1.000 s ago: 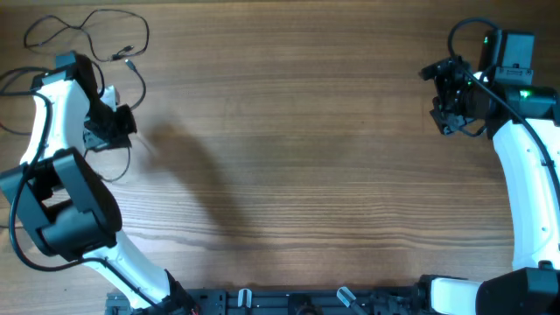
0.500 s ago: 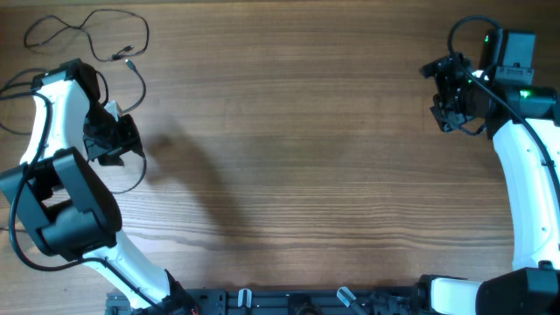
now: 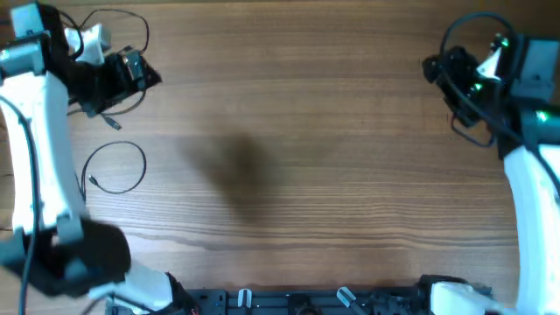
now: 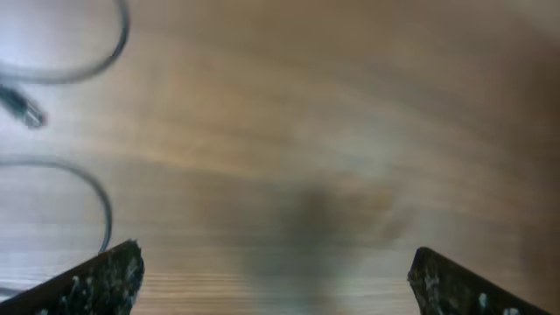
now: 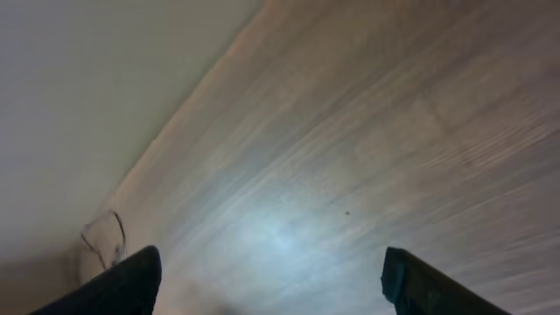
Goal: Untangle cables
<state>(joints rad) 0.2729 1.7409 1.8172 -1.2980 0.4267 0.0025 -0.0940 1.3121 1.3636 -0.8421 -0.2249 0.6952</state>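
One thin black cable lies as a loose loop [image 3: 118,166] on the wood at the left, apart from the others. The remaining cables [image 3: 144,31] trail at the far left corner, partly hidden under my left arm, and a plug end [image 3: 112,122] pokes out below it. My left gripper [image 3: 147,70] hovers over that bunch, open and empty. The blurred left wrist view shows my left gripper [image 4: 280,284] with its jaws wide apart, and cable strands [image 4: 96,61] and a plug [image 4: 22,105] ahead on the left. My right gripper [image 3: 440,66] stands open at the far right, holding nothing [image 5: 271,284].
The wooden table [image 3: 306,131] stretches between both arms. Thicker black arm wires [image 3: 468,26] loop around the right wrist. A black rail with clamps [image 3: 297,302] runs along the near edge. The right wrist view shows the distant cables [image 5: 105,236] near the far wall.
My left gripper has opened and let go of a cable, which now lies as a separate loop on the table. The left arm has swung up toward the far left corner. The right arm shifted slightly.
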